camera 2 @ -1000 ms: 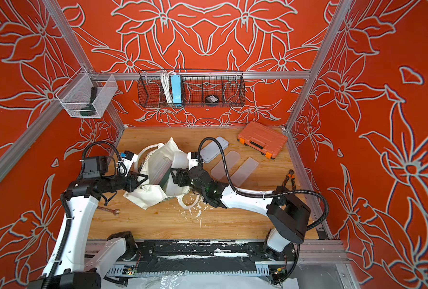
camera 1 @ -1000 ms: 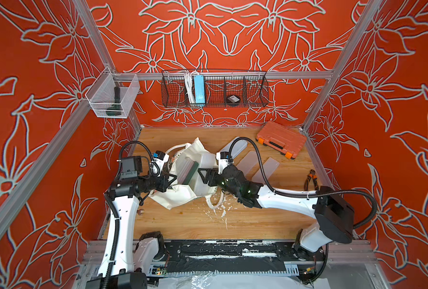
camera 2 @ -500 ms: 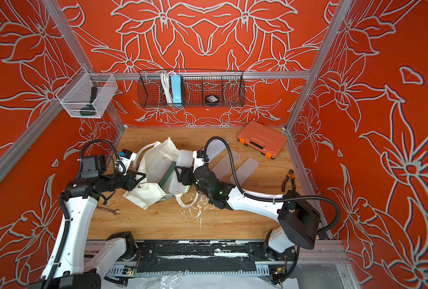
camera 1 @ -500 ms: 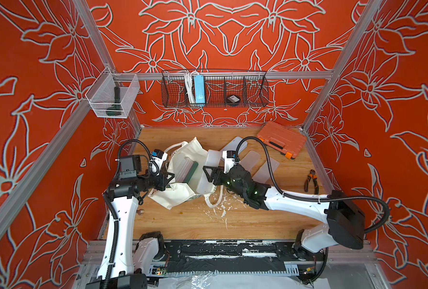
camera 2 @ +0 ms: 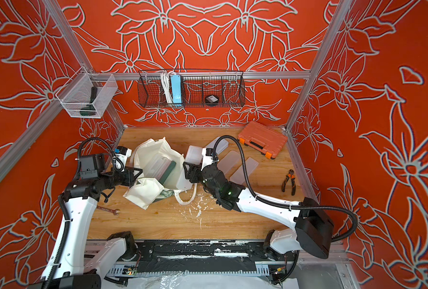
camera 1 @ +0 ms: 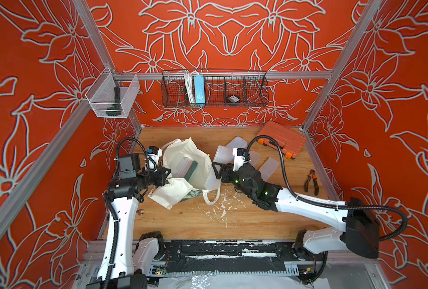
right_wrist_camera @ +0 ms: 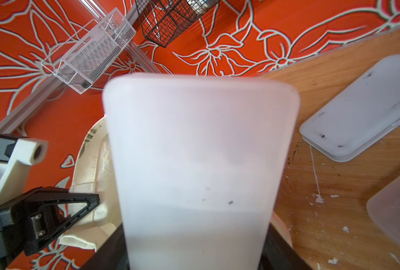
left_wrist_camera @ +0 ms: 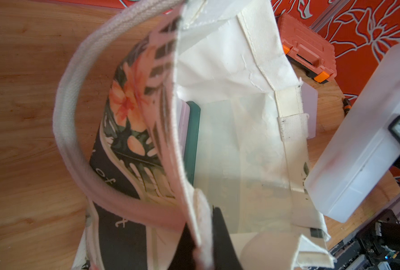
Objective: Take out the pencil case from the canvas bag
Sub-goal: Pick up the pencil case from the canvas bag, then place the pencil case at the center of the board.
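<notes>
Right claw (camera 1: 216,172) farther from canvas bag (camera 1: 190,150), tight around pencil case (right_wrist_camera: 201,152); left claw (camera 1: 167,176) tight on bag.

Just right of canvas bag (camera 1: 183,155), pencil case (camera 1: 211,180); farther back, toolbox (camera 1: 280,140).

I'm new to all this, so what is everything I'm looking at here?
cream-white canvas bag with floral print: one, left-centre of wooden table, mouth open
translucent white plastic pencil case: one, held beside the bag's mouth
matching translucent cases: three, flat on table, right of bag
dark green flat item: one, inside bag
orange plastic tool case: one, far right corner
black-and-orange pliers: one, right edge
metal wrench: one, by left arm
black wire basket: one, back wall, holds blue power strip
white mesh basket: one, left wall
left gripper: black, shut on bag's edge
right gripper: black, shut on pencil case
</notes>
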